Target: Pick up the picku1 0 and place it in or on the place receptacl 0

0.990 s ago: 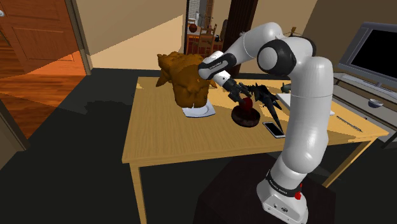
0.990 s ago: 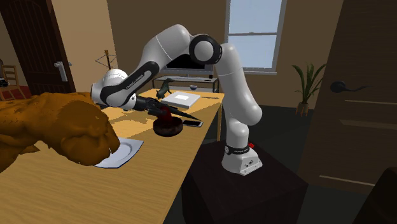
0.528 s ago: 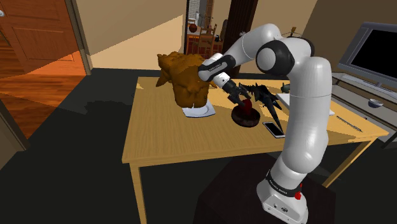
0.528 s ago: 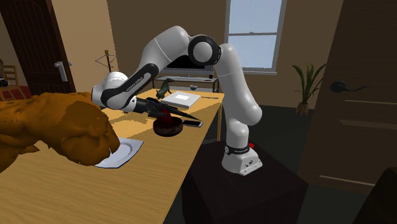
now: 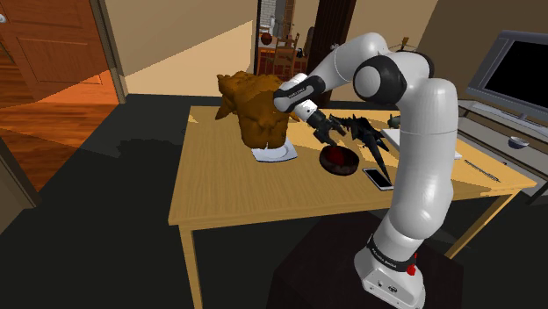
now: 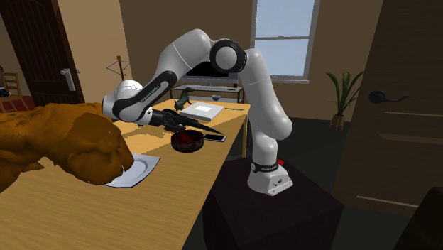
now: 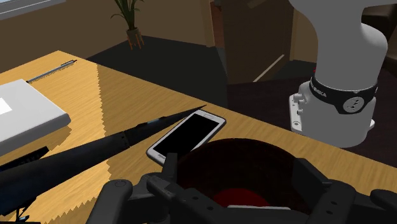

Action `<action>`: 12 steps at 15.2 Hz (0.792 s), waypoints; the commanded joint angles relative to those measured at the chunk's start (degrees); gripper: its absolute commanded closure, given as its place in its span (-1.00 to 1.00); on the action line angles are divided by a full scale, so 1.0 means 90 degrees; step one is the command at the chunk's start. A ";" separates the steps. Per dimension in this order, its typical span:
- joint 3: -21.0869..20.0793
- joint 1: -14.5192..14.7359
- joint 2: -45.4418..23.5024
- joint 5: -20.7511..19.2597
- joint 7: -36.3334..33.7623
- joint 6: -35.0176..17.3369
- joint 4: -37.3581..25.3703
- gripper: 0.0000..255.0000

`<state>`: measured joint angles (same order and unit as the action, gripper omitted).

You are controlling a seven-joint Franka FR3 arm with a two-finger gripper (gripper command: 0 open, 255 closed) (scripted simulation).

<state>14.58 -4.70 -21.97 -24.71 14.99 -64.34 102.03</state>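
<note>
A small red object (image 5: 338, 158) lies inside a dark round bowl (image 5: 339, 167) on the wooden table (image 5: 255, 189). My black gripper (image 5: 328, 131) hangs just above the bowl, toward the shoulder view's left, open, with nothing between its fingers. In the second exterior view the gripper (image 6: 178, 126) is over the bowl (image 6: 187, 144) with the red object (image 6: 185, 138) in it. The wrist view looks down between the spread fingers (image 7: 169, 167) at the bowl (image 7: 254, 159) and the red object (image 7: 238, 198) at its bottom.
A white-edged phone (image 7: 188, 134) and a long black pointed thing (image 7: 95, 149) lie beside the bowl. A big brown shaggy figure (image 5: 256, 107) sits on a white plate (image 5: 274, 154). A white book (image 6: 201, 110) and a pen (image 7: 52, 70) lie further along the table.
One second ago the fingers clasped the red object low over the bowl. It now lies in the bowl, and the gripper has opened and risen slightly.
</note>
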 commanded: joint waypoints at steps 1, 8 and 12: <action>-0.0020 0.0022 -0.0168 0.0033 0.0054 0.0179 -0.0344 -1.00; -0.0062 0.0073 -0.0690 0.0102 0.0229 0.0708 -0.1389 -1.00; -0.0062 0.0073 -0.0690 0.0102 0.0229 0.0708 -0.1389 -1.00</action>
